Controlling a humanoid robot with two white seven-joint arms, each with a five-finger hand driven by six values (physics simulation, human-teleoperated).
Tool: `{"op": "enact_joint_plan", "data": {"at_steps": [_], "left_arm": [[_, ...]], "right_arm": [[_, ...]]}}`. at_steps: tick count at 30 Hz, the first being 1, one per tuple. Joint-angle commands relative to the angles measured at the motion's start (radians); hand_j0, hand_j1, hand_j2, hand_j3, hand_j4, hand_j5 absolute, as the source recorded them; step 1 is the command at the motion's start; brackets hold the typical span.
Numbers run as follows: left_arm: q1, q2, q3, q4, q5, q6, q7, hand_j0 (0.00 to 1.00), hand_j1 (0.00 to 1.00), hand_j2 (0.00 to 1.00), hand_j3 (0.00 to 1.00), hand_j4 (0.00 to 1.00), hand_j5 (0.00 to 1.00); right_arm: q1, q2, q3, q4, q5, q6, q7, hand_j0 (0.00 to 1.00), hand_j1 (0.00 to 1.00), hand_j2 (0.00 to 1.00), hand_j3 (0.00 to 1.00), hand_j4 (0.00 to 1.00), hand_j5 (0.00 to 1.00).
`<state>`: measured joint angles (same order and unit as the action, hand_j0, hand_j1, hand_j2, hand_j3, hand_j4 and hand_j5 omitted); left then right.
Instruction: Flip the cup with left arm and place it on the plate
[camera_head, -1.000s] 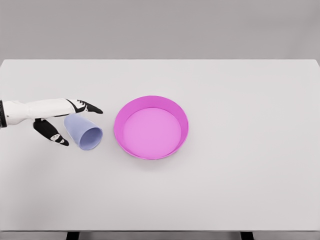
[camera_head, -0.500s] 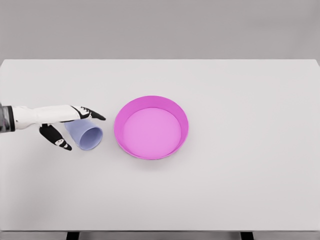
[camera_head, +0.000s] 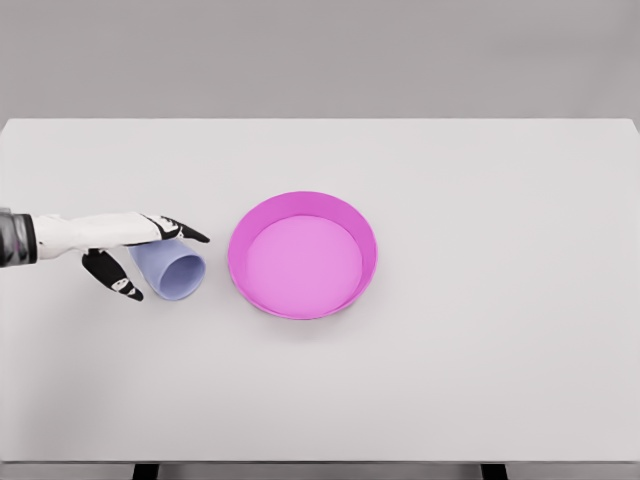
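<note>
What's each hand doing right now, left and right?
Left hand: fingers spread around the lying cup, not closed on it yet.
Right hand: not in view.

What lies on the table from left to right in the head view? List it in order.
White left robot hand with black fingertips → pale lavender plastic cup lying on its side → round magenta plate with a raised rim.
</note>
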<state>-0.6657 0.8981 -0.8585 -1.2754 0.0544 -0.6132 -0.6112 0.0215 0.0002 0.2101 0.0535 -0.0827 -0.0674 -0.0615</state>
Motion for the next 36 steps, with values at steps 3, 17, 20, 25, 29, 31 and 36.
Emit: {"op": "enact_joint_plan", "data": {"at_steps": [3,17,20,25,29,31,36], "left_arm": [[0.005,-0.005,-0.001,0.01,-0.001,0.002,0.0,0.74,0.74,0.74,0.74,0.74,0.74],[0.003,0.074,0.016,-0.145,0.453,0.002,0.0,0.44,0.44,0.44,0.44,0.44,0.44],[0.0,0.081,0.018,-0.22,0.689,0.002,0.0,0.45,0.45,0.45,0.45,0.45,0.45],[-0.023,0.03,0.015,-0.328,0.926,0.052,0.0,0.47,0.47,0.47,0.47,0.47,0.47],[-0.018,-0.143,0.007,-0.321,0.967,0.243,0.0,0.47,0.47,0.47,0.47,0.47,0.47],[-0.012,-0.219,0.006,-0.306,0.978,0.316,0.0,0.48,0.48,0.48,0.48,0.48,0.48],[0.026,-0.34,0.006,-0.216,1.019,0.365,0.0,0.5,0.5,0.5,0.5,0.5,0.5]], "right_arm": [[0.0,0.0,0.0,0.0,0.0,0.0,0.0,1.0,1.0,1.0,1.0,1.0,1.0],[0.0,0.0,0.0,0.0,0.0,0.0,0.0,1.0,1.0,1.0,1.0,1.0,1.0],[0.0,0.0,0.0,0.0,0.0,0.0,0.0,1.0,1.0,1.0,1.0,1.0,1.0],[0.0,0.0,0.0,0.0,0.0,0.0,0.0,1.0,1.0,1.0,1.0,1.0,1.0],[0.0,0.0,0.0,0.0,0.0,0.0,0.0,1.0,1.0,1.0,1.0,1.0,1.0],[0.0,0.0,0.0,0.0,0.0,0.0,0.0,1.0,1.0,1.0,1.0,1.0,1.0],[0.0,0.0,0.0,0.0,0.0,0.0,0.0,1.0,1.0,1.0,1.0,1.0,1.0]]}}
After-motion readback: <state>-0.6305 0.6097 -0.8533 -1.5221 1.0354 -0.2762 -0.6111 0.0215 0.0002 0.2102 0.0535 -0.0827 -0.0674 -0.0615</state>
